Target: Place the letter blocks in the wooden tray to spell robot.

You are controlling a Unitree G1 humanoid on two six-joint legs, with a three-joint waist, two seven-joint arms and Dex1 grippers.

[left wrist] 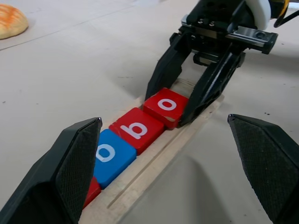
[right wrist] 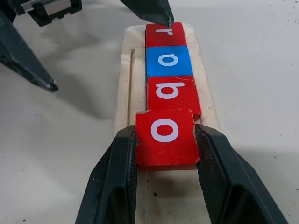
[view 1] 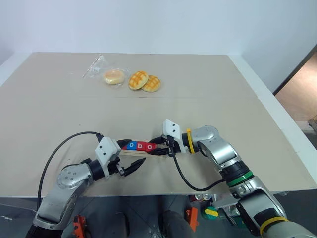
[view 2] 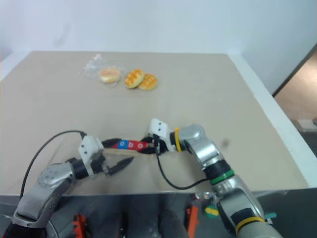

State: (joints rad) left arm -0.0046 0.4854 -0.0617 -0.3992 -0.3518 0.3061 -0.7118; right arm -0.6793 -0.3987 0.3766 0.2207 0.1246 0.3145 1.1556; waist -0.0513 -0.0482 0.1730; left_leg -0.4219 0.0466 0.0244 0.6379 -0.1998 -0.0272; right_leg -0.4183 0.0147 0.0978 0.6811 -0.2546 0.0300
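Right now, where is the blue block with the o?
The blue o block sits in the wooden tray, between the red r block and the red b block.

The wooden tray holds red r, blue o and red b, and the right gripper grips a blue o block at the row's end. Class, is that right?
Not quite: the o block in the right gripper is red, not blue, as the right wrist view shows. The wooden tray does hold red r, blue o and red b.
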